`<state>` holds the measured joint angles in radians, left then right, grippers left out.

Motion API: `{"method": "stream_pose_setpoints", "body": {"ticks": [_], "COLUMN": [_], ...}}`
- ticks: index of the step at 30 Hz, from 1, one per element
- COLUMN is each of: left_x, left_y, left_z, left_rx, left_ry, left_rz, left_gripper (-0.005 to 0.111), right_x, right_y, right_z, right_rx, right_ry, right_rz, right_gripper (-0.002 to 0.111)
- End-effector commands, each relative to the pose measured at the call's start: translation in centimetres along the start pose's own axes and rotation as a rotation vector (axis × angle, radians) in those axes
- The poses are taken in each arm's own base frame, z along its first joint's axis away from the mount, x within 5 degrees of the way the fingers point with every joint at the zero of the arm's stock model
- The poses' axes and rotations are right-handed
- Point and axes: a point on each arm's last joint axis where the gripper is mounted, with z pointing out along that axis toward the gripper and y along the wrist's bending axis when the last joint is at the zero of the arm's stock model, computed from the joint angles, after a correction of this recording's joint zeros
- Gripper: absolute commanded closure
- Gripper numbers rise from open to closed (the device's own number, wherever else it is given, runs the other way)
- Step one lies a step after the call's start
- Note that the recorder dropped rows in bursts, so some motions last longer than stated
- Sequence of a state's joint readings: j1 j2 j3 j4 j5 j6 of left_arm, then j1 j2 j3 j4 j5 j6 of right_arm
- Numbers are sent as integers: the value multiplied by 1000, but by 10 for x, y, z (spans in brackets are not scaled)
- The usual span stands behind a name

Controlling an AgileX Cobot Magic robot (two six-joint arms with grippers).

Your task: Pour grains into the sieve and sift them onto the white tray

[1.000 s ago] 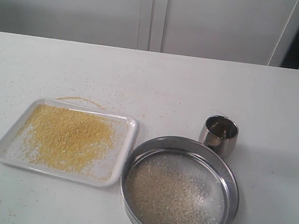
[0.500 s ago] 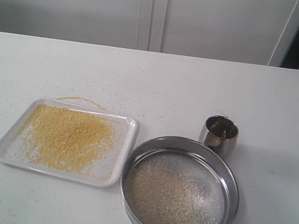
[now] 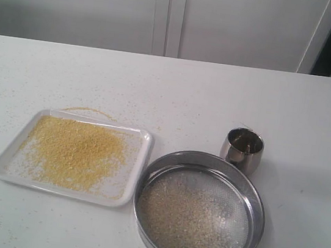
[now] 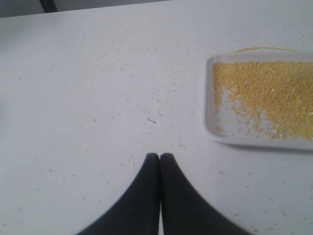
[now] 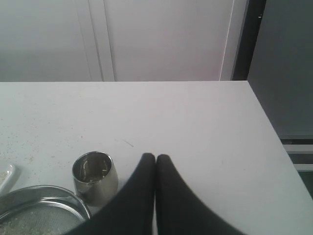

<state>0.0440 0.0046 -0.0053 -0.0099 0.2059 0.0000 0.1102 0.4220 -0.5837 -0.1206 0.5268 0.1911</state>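
The white tray (image 3: 5, 166) lies at the front left of the table, spread with fine golden-yellow grains (image 3: 75, 151). To its right sits the round steel sieve (image 3: 144, 186), its mesh holding coarser pale grains (image 3: 185, 222). Neither arm shows in the exterior view. In the left wrist view my left gripper (image 4: 160, 155) is shut and empty over bare table, with the tray (image 4: 210, 128) off to one side. My right gripper (image 5: 155, 156) is shut and empty too, held high above the table, with the steel cup (image 5: 95, 177) and the sieve rim (image 5: 44, 192) well below it.
A small rounded steel cup (image 3: 243, 149) stands upright just behind the sieve, looking empty. Stray grains (image 3: 90, 111) are scattered on the white table behind the tray and around it. The table's right edge (image 5: 266, 122) shows in the right wrist view.
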Motion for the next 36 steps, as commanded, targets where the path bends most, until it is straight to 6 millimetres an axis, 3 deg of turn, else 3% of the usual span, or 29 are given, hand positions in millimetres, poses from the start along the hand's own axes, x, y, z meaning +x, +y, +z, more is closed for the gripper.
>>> {"method": "stream_pose_setpoints", "body": {"ticks": [1,23,36], "left_x": [1,1,1], "left_y": [0,0,0], "left_z": [0,0,0], "left_rx": [0,0,0], "left_ry": [-4,-4,-4], "left_rz": [-11,-11,-11], "left_gripper": [107,107,107], "right_x": [2,7,39], "right_y": [-2,0,0], "right_z": [-10,-22,-35], "right_rx": [8,-20,-69], "right_ry": [-34,-81,-176], "right_rz": [-17,-46,-72], "right_gripper": [108,108,108]}}
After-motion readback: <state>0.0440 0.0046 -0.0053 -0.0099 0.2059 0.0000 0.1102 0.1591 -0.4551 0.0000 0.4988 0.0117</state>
